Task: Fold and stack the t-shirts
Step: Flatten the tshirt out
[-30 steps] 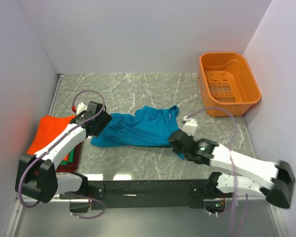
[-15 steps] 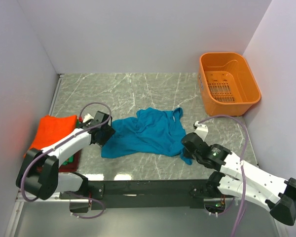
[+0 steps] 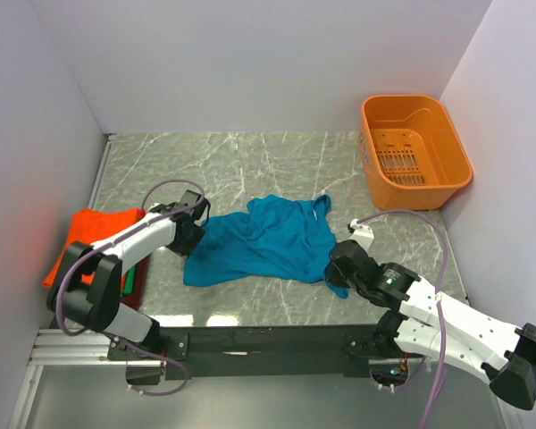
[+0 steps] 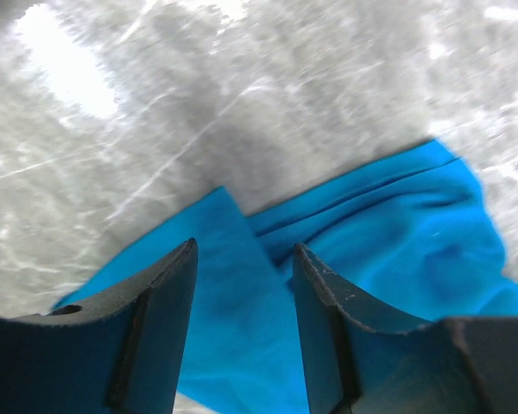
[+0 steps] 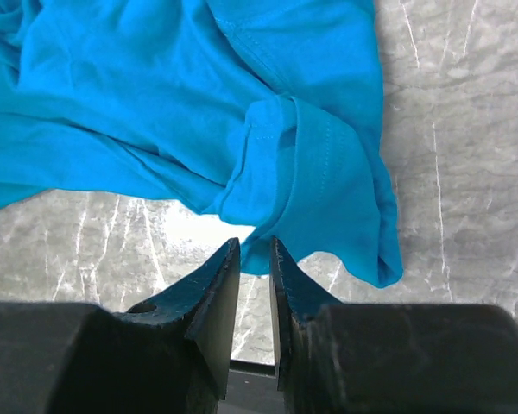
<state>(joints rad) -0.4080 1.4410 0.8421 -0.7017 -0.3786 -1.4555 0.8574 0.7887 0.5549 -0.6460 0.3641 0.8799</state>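
Note:
A teal-blue t-shirt [image 3: 263, 237] lies crumpled and spread out in the middle of the marble table. My left gripper [image 3: 195, 237] is at its left edge. In the left wrist view the left gripper [image 4: 243, 250] is open, its fingers straddling the teal cloth [image 4: 397, 224] just below them. My right gripper [image 3: 342, 265] sits at the shirt's near right corner. In the right wrist view the right gripper [image 5: 255, 244] is open by a narrow gap with nothing in it, and the folded-over hem of the shirt [image 5: 311, 172] lies just past the tips. A folded orange t-shirt [image 3: 94, 234] lies at the far left.
An orange plastic basket [image 3: 415, 147] stands at the back right by the wall. Darker folded cloth [image 3: 136, 284] shows under the orange shirt, partly hidden by my left arm. White walls close in the table on three sides.
The right gripper pulled the shirt's corner towards the near right, then let go. The left gripper moved down towards the shirt's left edge and its jaws narrowed.

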